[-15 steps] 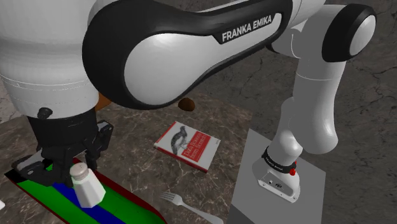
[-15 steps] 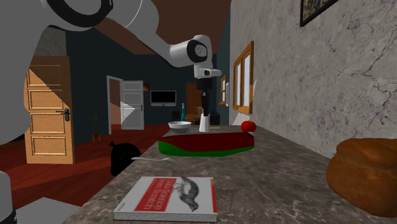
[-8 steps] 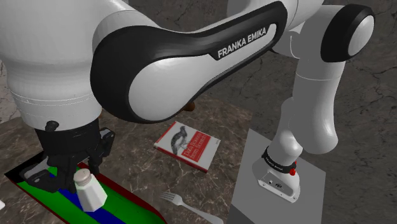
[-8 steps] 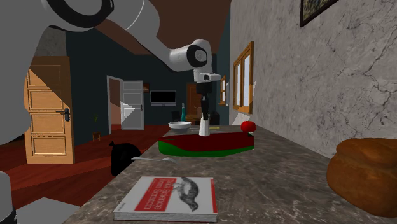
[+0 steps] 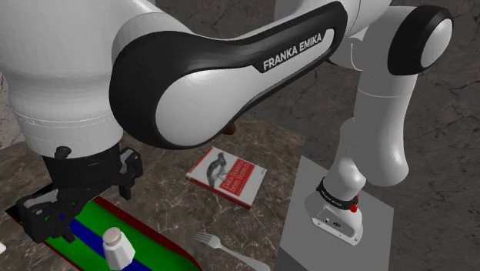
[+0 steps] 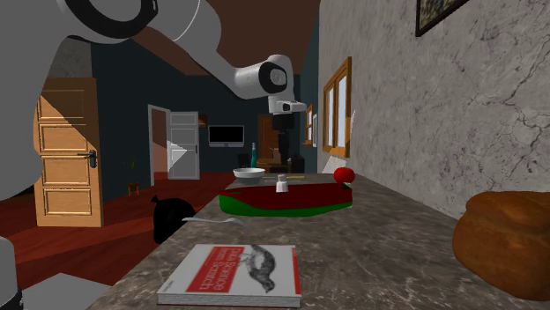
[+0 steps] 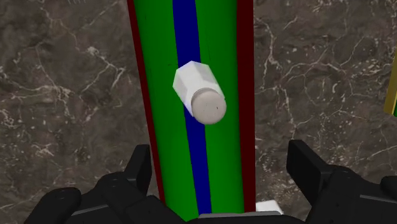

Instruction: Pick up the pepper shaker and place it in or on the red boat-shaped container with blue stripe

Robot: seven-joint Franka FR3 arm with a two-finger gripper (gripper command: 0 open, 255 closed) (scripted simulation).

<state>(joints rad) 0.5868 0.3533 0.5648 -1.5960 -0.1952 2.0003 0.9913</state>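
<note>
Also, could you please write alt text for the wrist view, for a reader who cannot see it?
A white pepper shaker sits on the blue stripe of a long container, green inside with a dark red rim, on a dark marbled surface. The black gripper hangs open above it, clear of the shaker.

Likely home: panelled door (image 6: pixel 66 158), television (image 6: pixel 226 135)

Arm (image 5: pixel 231 85) far forward — pincer (image 7: pixel 220 167) downward, wide open, empty.
</note>
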